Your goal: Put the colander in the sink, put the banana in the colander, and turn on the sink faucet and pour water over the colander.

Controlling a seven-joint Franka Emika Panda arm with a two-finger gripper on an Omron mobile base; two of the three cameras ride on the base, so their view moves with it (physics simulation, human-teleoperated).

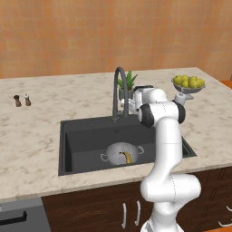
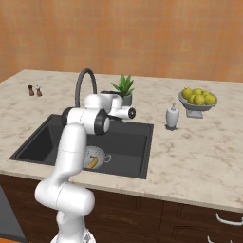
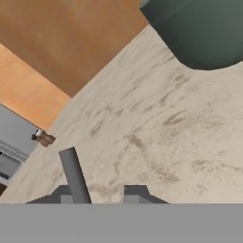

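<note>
With the colander [image 1: 121, 152] already sitting in the black sink [image 1: 86, 131] and the banana [image 1: 127, 157] lying inside it, we judge the step in hand to be turning on the faucet [image 1: 118, 93], whose tall arched spout rises from the back edge of the basin. To do it well, we need to find the tap's handle at its base first and push it in one steady stroke, then check that the spout hangs over the colander, which sits toward the front of the basin, so the water lands on the fruit. Our gripper [image 2: 113, 97] hangs at the back of the sink, close to the faucet and in front of the potted plant [image 2: 124, 88]. In the hand view its dark fingertips [image 3: 135, 193] stand apart over bare marble counter [image 3: 156, 137], and a slim grey rod that we take for part of the tap rises between them, just beside one tip; whether it touches we cannot tell.
</note>
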